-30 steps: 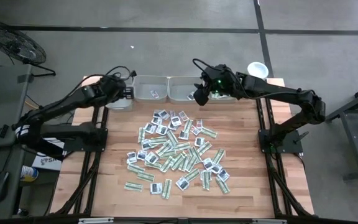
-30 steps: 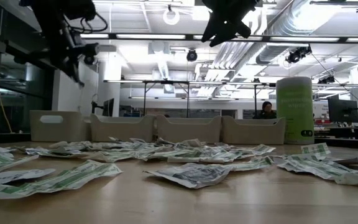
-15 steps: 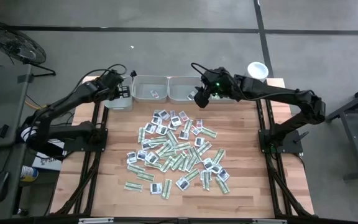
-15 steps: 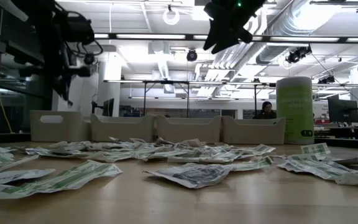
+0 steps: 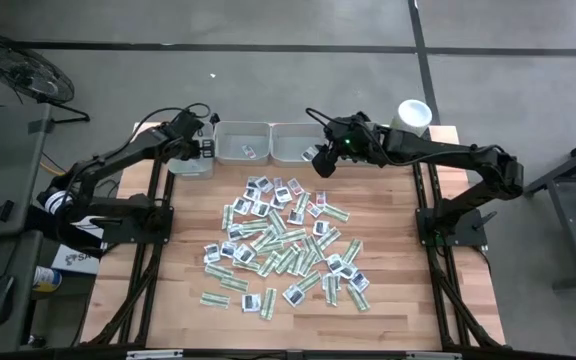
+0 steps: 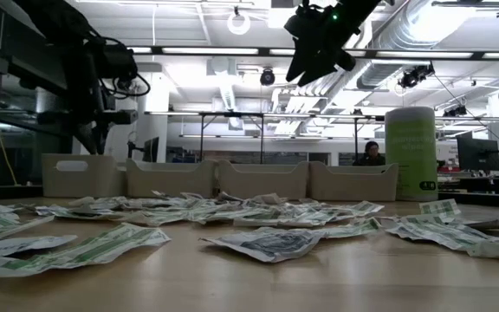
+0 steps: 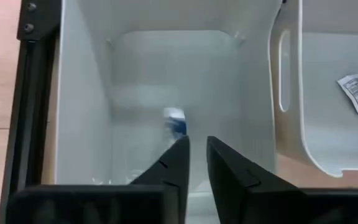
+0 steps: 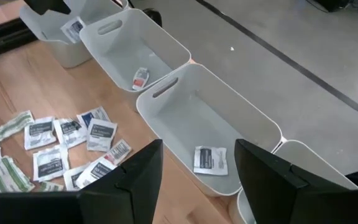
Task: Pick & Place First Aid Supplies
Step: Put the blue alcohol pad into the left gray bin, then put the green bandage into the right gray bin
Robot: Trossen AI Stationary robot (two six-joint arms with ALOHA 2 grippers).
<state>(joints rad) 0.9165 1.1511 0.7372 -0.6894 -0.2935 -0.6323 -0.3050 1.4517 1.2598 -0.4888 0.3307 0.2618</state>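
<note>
Left claw [image 7: 192, 152] hovering over end tray [image 7: 86, 112], fingers slightly parted (sachet [image 7: 174, 119] lying inside) | right claw [image 8: 194, 168] hanging wide apart, holding nothing, above third tray [image 8: 253, 121]

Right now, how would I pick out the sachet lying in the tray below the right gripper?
Find the row of grey rectangular plastic trays along the table's far edge. In the tray beneath the right gripper lies one squarish white sachet with dark print, alone on the floor; the neighbouring tray's sachet has red marks.

This is a large open lab or workshop hall. Bare ducts [image 6: 440, 35] and strip lights [image 6: 189, 50] run under the ceiling, the concrete floor [image 5: 268, 90] carries dark seam lines, and a person [image 6: 372, 153] sits among desks and monitors [image 6: 479, 154] behind the wooden table [image 5: 388, 230].
</note>
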